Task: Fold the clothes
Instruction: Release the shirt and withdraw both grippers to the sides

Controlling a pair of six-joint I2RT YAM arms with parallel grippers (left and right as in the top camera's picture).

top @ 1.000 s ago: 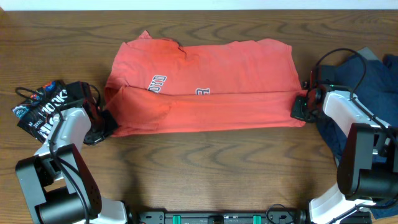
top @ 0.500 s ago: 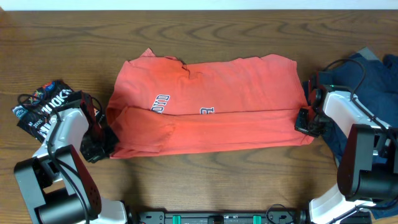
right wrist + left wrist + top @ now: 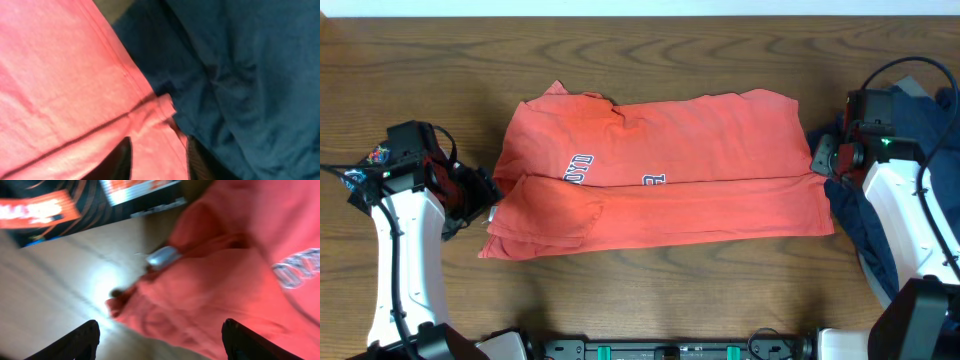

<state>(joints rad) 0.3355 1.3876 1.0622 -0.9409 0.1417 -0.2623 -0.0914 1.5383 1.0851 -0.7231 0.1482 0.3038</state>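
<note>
Left pincer wide, empty, at 9 o'clock edge of red shirt; right pincer narrowly parted at 3 o'clock edge, beside blue garment

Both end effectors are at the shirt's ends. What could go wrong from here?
The right end effector hovers above the red shirt's hem right against the blue garment; closing on it could grab both. Under the open left end effector, the shirt's corner is bunched, so another fold may trap wrinkles.
</note>
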